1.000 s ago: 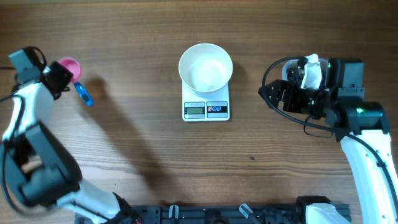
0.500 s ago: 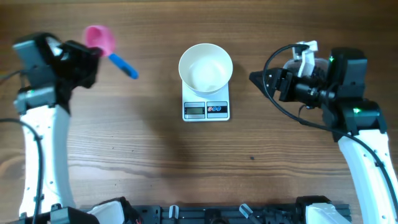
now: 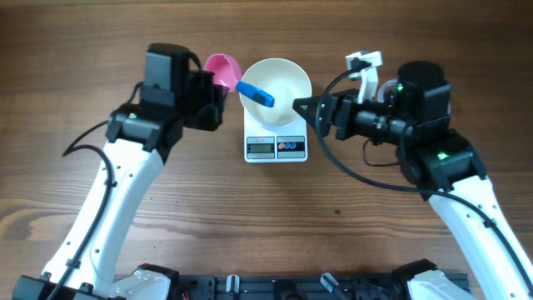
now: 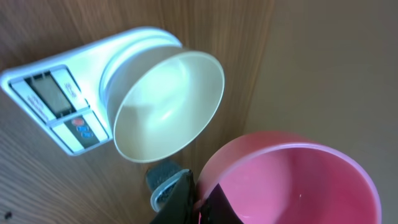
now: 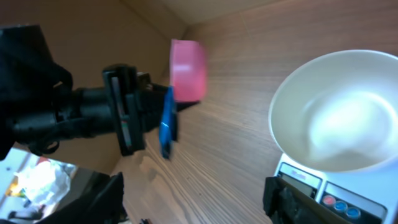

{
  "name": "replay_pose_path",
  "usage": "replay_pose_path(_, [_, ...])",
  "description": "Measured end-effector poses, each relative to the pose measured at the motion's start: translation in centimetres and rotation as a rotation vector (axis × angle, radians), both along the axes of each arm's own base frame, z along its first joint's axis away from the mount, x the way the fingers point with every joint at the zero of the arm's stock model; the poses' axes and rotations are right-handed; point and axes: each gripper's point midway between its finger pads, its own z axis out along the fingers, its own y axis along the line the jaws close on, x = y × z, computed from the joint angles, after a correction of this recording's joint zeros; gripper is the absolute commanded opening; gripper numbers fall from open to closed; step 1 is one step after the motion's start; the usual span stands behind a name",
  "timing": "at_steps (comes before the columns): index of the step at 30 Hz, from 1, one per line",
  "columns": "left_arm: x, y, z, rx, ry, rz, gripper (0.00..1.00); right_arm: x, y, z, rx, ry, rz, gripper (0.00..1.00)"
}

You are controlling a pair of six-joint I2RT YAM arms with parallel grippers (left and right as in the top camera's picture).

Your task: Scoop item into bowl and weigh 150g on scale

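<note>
- My left gripper (image 3: 215, 93) is clamped on the scoop (image 4: 292, 180). Its pink cup sits at the bowl's 10 o'clock and its blue handle reaches in over the rim.
- The cup looks bare inside from the left wrist, so I judge there is nothing to pour yet.
- My right gripper (image 3: 304, 107) points at the bowl from 3 o'clock. Its jaws stand apart and hold nothing.
- The bowl (image 3: 287, 100) rests on the scale (image 3: 276, 147) and is white and empty. The scale's display and buttons face 6 o'clock.
- The item, the black beads, is in a clear container at the right, partly hidden behind my right gripper.
- To do this step well, I should load the scoop first.
- Then I should bring the cup over the bowl's middle, not its 10 o'clock rim, and tip slowly so that beads do not skip out.
- The handle and the right fingertips should stay off the bowl and scale, since any touch would spoil the reading.
- The tightest gaps are at the bowl's rim at 10 and 3 o'clock, where each gripper is just beside it.
- The table (image 3: 208, 217) shows bare wood at 6 o'clock between my arms. At 12 o'clock a narrower strip lies beyond the bowl.
</note>
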Motion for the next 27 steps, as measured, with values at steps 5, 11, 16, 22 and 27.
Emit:
replay_pose_path(5, [-1.4,-1.0,-0.9,0.005,0.062,-0.002,0.04,-0.8,2.2,0.3,-0.01,-0.024,0.021,0.62])
replay_pose_path(11, [-3.1,-0.9,-2.2,0.03,0.148,0.002,0.04,-1.4,4.1,-0.9,-0.038,0.0,0.039,0.61])
replay_pose_path(16, [-3.8,-1.7,-2.4,0.041,0.159,-0.023,0.04,-1.4,5.7,-3.2,-0.077,0.06,0.041,0.58])
replay_pose_path(22, [-4.3,-2.8,-2.4,0.044,0.158,-0.058,0.04,-0.7,6.2,-5.2,-0.1,0.113,0.02,0.48])
replay_pose_path(27, [-4.7,-3.6,-2.4,0.046,0.158,-0.081,0.04,-0.5,6.3,-4.8,-0.086,0.108,0.014,0.39])
